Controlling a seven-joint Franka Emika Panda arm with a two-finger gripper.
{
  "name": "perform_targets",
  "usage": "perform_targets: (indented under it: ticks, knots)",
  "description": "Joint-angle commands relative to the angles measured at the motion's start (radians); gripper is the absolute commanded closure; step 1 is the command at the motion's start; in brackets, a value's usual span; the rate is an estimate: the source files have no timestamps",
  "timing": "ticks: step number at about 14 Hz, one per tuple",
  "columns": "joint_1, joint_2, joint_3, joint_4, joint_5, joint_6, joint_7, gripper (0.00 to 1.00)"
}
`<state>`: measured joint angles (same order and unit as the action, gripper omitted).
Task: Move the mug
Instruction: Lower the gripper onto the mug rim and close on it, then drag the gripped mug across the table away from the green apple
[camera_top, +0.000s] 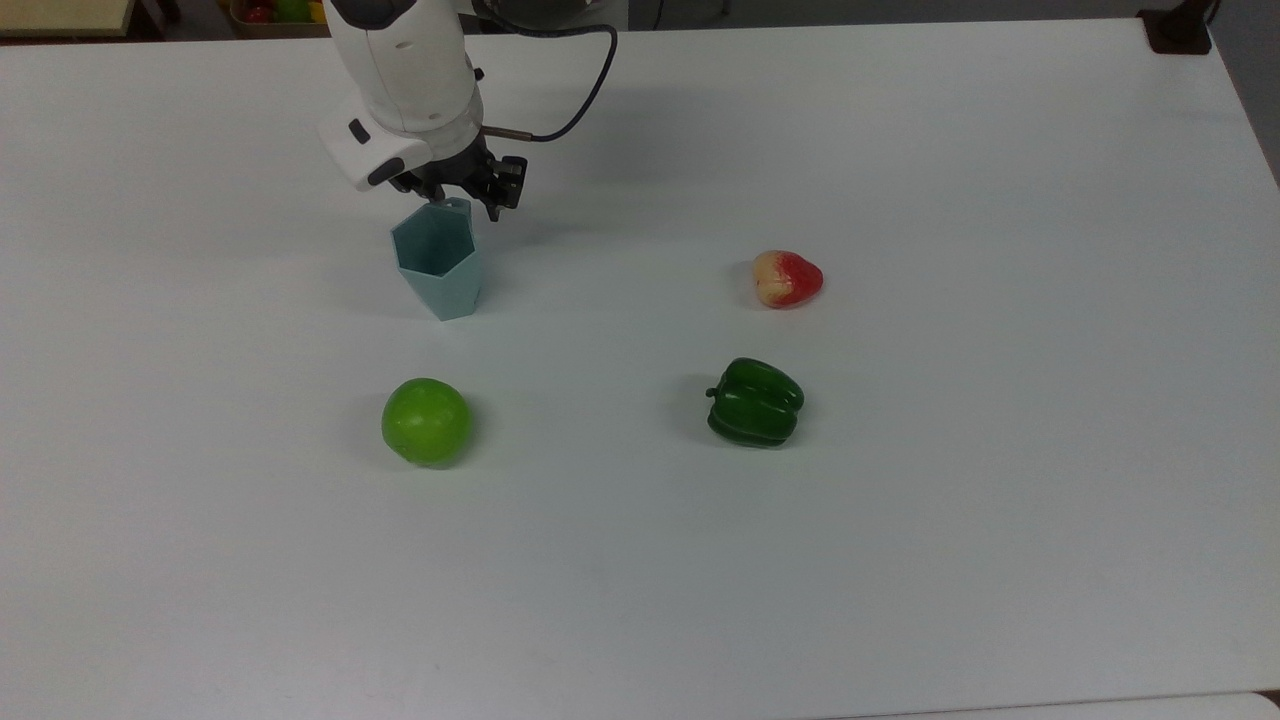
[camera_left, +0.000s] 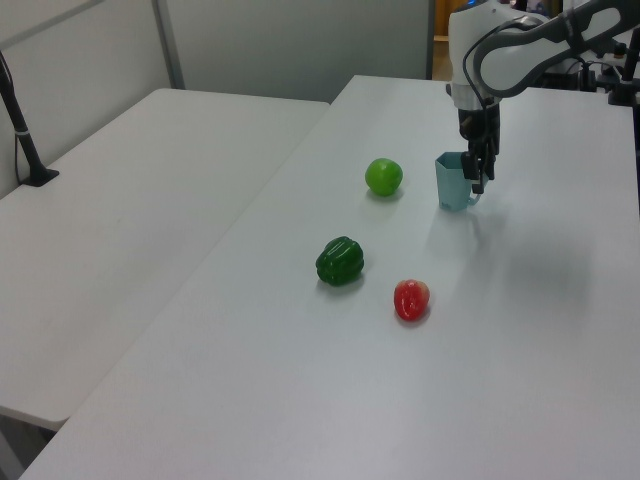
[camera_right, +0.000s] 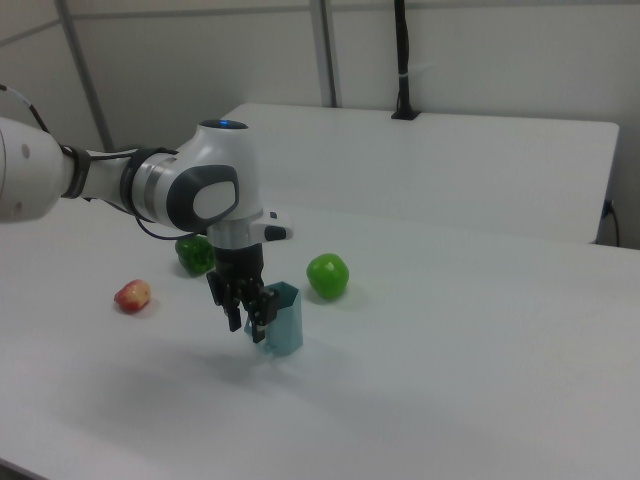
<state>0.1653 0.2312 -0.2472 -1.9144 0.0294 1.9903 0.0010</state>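
The mug (camera_top: 437, 258) is a pale blue-green faceted cup standing upright on the white table (camera_top: 900, 550), with its small handle on the far side in the top view. My gripper (camera_top: 456, 196) hangs open just over that handle, one black finger on each side of it. In the left view the gripper (camera_left: 479, 174) is at the mug's (camera_left: 454, 182) right rim. In the right view the gripper (camera_right: 249, 314) is low against the left side of the mug (camera_right: 285, 319).
A green apple (camera_top: 426, 421) lies in front of the mug in the top view. A green bell pepper (camera_top: 755, 402) and a red-and-yellow fruit (camera_top: 787, 278) lie to the top view's right. A second table (camera_left: 110, 230) adjoins in the left view.
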Motion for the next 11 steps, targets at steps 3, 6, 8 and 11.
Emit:
perform_targets:
  ticks: [3,6,8,11]
  knots:
    - [0.017,0.000,-0.007,-0.020,-0.019,0.035,0.027,0.60]
    - [0.016,0.000,-0.007,-0.018,-0.022,0.033,0.027,0.77]
    - [0.016,-0.001,-0.009,-0.017,-0.023,0.031,0.027,0.85]
    - [0.016,-0.007,-0.009,-0.012,-0.023,0.030,0.027,0.93]
